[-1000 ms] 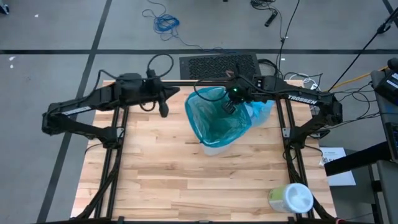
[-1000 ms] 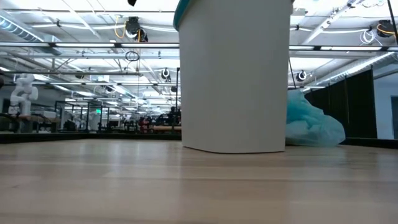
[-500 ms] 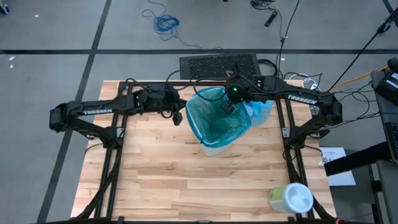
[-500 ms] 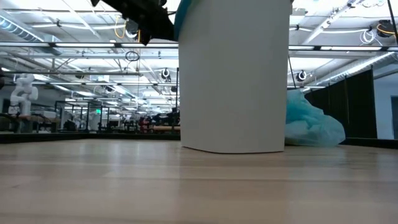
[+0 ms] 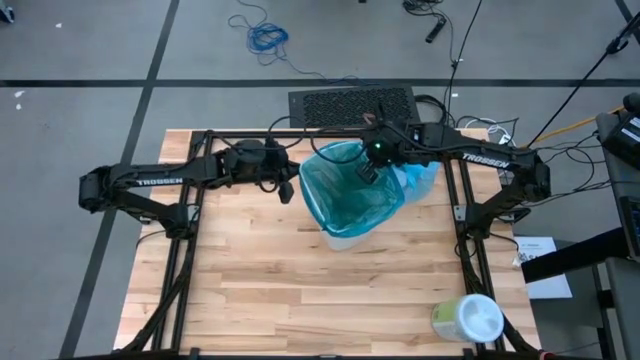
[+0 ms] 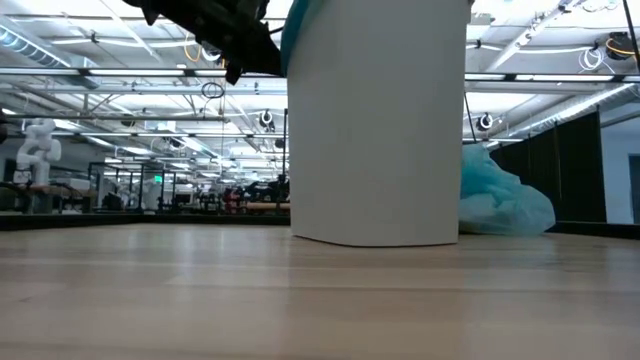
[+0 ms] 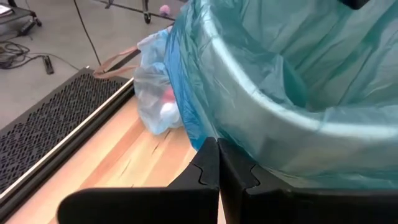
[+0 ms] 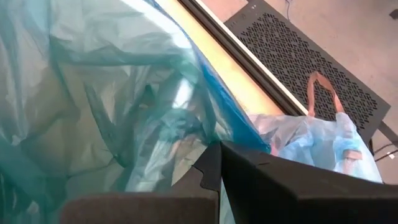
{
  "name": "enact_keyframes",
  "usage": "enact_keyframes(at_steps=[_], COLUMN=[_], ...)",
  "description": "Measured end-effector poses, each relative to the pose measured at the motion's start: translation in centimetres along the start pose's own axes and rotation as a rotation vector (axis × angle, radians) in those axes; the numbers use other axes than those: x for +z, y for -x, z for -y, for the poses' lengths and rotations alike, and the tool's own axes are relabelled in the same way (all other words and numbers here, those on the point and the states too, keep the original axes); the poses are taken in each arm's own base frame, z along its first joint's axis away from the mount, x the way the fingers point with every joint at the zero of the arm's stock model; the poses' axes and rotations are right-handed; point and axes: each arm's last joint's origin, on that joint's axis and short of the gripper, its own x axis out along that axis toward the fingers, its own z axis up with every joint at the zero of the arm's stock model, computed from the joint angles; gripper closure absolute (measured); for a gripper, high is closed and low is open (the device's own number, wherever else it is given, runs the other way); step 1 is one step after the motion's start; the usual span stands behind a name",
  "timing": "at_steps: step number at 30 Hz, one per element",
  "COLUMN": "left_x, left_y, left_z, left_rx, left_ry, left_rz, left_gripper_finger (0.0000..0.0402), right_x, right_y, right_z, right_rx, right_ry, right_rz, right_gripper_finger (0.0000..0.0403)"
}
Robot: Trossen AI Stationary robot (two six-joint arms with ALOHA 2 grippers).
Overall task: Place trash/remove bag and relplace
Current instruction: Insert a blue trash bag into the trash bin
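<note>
Wooden surface (image 5: 300, 290) on grey floor, cables and a black mat behind it. White bin (image 6: 375, 120) stands near the far edge, lined with a teal-green bag (image 5: 345, 195) draped over its rim. The light-blue bag (image 5: 418, 175) lies tied-off just beside the bin, far-right side; something red and white shows through it in the left wrist view. Left claw (image 5: 283, 187), fingers together and empty, hovers just beside the bin's left rim. Right claw (image 5: 368, 170), fingers together, sits over the bin's far rim; whether it pinches the liner, cannot tell. Wipes tub (image 5: 467, 318) well apart at near right. Risk: the left claw could snag the liner and drag it off the rim, or shove and tip the light bin.
</note>
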Motion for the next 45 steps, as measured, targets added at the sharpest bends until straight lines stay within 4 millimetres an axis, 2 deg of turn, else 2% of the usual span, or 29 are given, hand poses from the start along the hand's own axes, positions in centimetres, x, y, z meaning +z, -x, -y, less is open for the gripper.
enact_keyframes(at_steps=[5,11,17,20,23,31,37,45], left_x=[0.0,0.0,0.0,0.0,0.1,0.1,0.1,0.1], left_y=[0.0,0.0,0.0,0.0,0.0,0.0,0.0,0.0], left_z=[0.0,0.0,0.0,0.0,0.0,0.0,0.0,0.0], left_rx=[0.000,-0.001,0.000,0.000,0.000,0.000,0.000,0.000], left_ry=[-0.001,0.001,0.001,0.001,0.001,0.001,0.000,-0.003], left_rz=[0.001,0.004,0.005,0.005,0.006,0.005,0.006,0.006], left_gripper_finger=[0.0402,0.0402,0.0402,0.0402,0.0402,0.0402,0.0402,0.0402], right_x=[-0.4,-1.2,-3.2,-4.8,-6.5,-10.2,-12.2,-13.6], right_y=[1.8,5.6,10.0,11.9,12.8,12.3,10.8,8.0], right_z=[-0.5,0.8,1.6,0.8,-0.6,-5.0,-5.8,-6.3], right_rx=[-0.046,-0.123,0.004,0.132,0.181,0.330,0.306,0.240], right_ry=[0.018,-0.015,-0.036,0.012,0.053,0.171,0.152,0.118], right_rz=[0.079,0.204,0.263,0.241,0.190,0.174,0.095,0.094], right_gripper_finger=[0.0403,0.0403,0.0403,0.0403,0.0403,0.0403,0.0403,0.0403])
